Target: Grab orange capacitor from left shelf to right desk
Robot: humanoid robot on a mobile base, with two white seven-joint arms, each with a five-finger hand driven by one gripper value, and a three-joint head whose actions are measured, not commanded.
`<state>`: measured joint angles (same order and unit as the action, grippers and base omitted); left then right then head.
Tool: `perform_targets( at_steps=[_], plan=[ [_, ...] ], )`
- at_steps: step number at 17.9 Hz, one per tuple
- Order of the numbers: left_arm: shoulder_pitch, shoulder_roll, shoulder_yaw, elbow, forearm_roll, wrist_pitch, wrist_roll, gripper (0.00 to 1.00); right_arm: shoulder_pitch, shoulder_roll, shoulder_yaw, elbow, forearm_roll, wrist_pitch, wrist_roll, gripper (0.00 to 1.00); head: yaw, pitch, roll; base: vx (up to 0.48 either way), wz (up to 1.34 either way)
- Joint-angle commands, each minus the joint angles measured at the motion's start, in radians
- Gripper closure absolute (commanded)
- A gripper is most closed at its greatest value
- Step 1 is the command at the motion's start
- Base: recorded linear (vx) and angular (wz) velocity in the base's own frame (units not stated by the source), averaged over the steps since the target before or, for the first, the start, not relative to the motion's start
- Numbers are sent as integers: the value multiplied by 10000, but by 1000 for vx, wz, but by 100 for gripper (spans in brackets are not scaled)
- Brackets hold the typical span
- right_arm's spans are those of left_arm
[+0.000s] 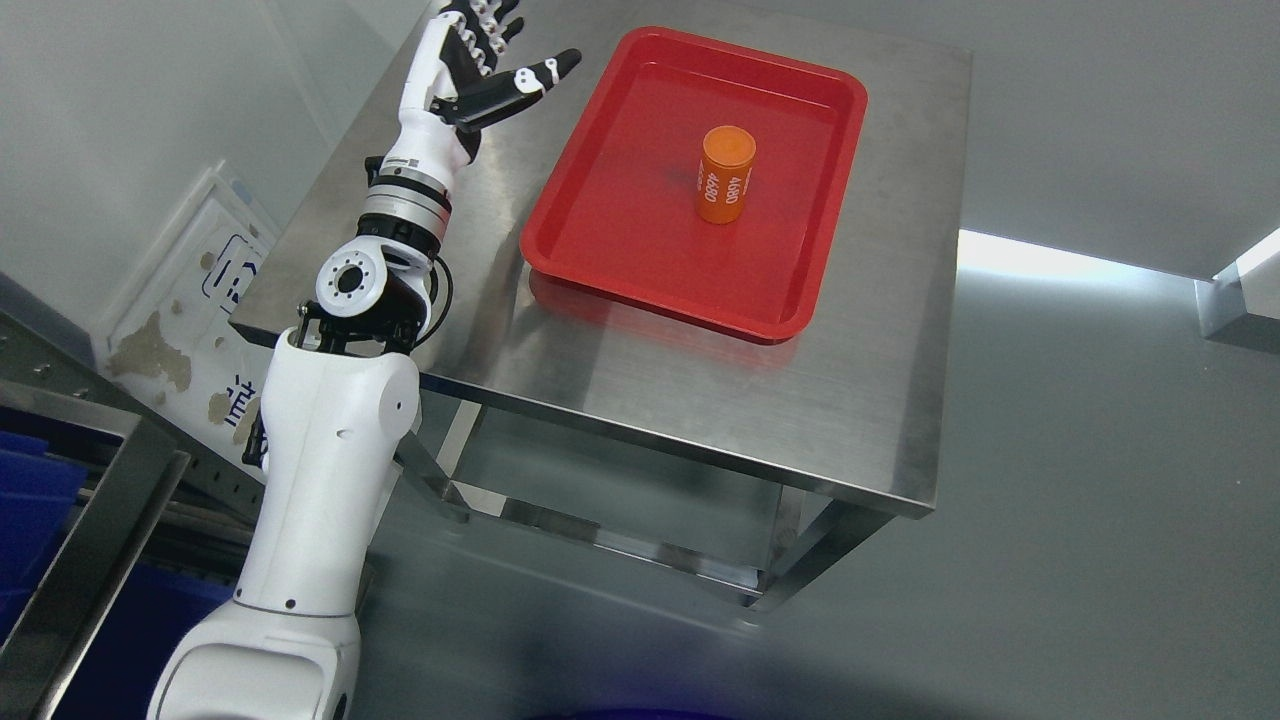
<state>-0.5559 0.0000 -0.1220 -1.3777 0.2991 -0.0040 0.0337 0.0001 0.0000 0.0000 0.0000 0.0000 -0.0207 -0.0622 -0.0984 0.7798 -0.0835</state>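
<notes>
The orange capacitor (pixel 727 174) stands upright inside the red tray (pixel 600 250), a short cylinder with white print reading 4680 down its side. It sits near the middle of the tray floor, clear of every wall, with bare red plastic all around it. The tray itself lies on the stainless steel desk (pixel 850 400), taking up the far middle of the top, and its near edge throws a red reflection on the brushed metal.

The left hand (pixel 487 62) is raised over the far left corner of the desk, to the left of the tray and well apart from the capacitor. Its fingers (pixel 485 25) are spread and relaxed, the thumb pointing right toward the tray's far left corner, and nothing is held in the palm. The hand touches neither the tray nor the capacitor; it hangs above the desk top. The capacitor lies to the right of the hand and somewhat nearer, with the tray's left wall between the two.

The left arm (pixel 320 470) rises from the lower left, its white upper segment crossing in front of the desk's near left corner and its wrist reaching along the left edge of the top.

At the lower left, part of a metal shelf frame (pixel 95 520) shows, with a blue bin (pixel 35 480) behind it. A worn white sign (pixel 190 300) stands upright beside the desk.
</notes>
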Motion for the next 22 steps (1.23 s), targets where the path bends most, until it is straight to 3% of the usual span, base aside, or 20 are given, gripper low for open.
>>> perform_targets(
  at_steps=[1, 22],
  plan=[
    [1720, 175, 131, -2218, -16, -266, 156, 0, 15, -175, -169, -175, 31, -8, -7, 0, 0, 0, 0, 0, 0],
    [2844, 175, -53, -3296, -46, -312, -475, 0, 30, -175, -169, -175, 31, -8, -7, 0, 0, 0, 0, 0, 0]
  ],
)
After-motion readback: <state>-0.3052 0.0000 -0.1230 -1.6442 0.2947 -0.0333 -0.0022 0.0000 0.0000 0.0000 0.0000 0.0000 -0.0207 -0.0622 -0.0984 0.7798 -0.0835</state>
